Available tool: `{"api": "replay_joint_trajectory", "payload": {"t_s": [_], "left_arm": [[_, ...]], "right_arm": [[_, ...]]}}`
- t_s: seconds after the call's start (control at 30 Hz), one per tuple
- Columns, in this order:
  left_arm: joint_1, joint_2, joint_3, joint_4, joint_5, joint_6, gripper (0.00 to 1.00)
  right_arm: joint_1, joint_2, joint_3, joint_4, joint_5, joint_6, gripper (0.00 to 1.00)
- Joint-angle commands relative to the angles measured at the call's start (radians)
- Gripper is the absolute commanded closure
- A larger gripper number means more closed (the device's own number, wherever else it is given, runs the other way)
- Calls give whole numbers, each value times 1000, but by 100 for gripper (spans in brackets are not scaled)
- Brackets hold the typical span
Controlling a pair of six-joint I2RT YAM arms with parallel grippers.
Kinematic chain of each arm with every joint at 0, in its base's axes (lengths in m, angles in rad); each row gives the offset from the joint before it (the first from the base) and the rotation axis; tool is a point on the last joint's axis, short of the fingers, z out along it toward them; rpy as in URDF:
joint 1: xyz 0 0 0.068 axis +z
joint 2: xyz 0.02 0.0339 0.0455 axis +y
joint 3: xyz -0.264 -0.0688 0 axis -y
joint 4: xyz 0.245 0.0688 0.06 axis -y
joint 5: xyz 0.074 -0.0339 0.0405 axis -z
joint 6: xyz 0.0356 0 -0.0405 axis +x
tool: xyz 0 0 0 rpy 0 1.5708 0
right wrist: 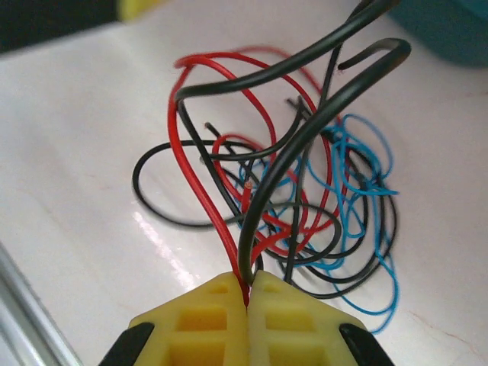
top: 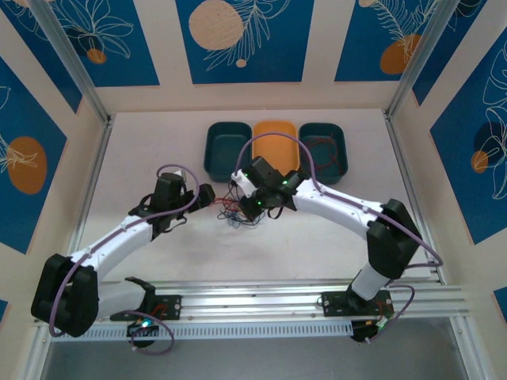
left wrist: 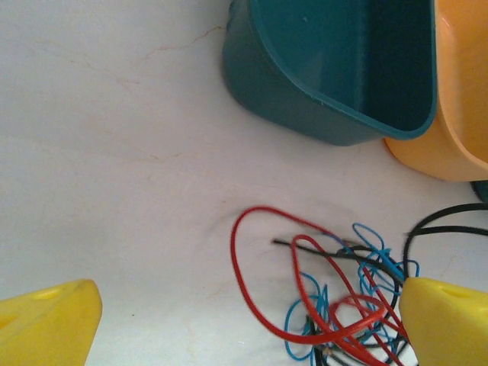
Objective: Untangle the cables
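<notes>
Cables [right wrist: 305, 191], red, blue and black, lie tangled just on the near side of the left teal bin [left wrist: 305, 99], where the right gripper [right wrist: 248, 293] pinches a red and a black strand running away from its fingers [right wrist: 206, 328]; the left gripper [left wrist: 244, 324], spread empty, hovers alongside.

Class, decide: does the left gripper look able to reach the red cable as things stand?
Probably yes: the left gripper is open, and the red cable lies on bare table just ahead, nothing between.
</notes>
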Motion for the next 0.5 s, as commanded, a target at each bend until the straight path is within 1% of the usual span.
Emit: {"api": "replay_joint_trajectory", "payload": {"t_s": [0.0, 0.2, 0.33, 0.47], "left_arm": [[18, -24, 15, -34, -16, 9, 0], [21, -36, 26, -31, -4, 26, 0], [20, -47, 29, -30, 3, 46, 0], [20, -59, 34, -48, 21, 72, 1]], "right_arm": [[7, -73, 10, -5, -57, 5, 100], [-2, -140, 13, 29, -62, 27, 100], [-34, -129, -4, 37, -71, 69, 100], [-87, -107, -42, 9, -86, 164, 100]]}}
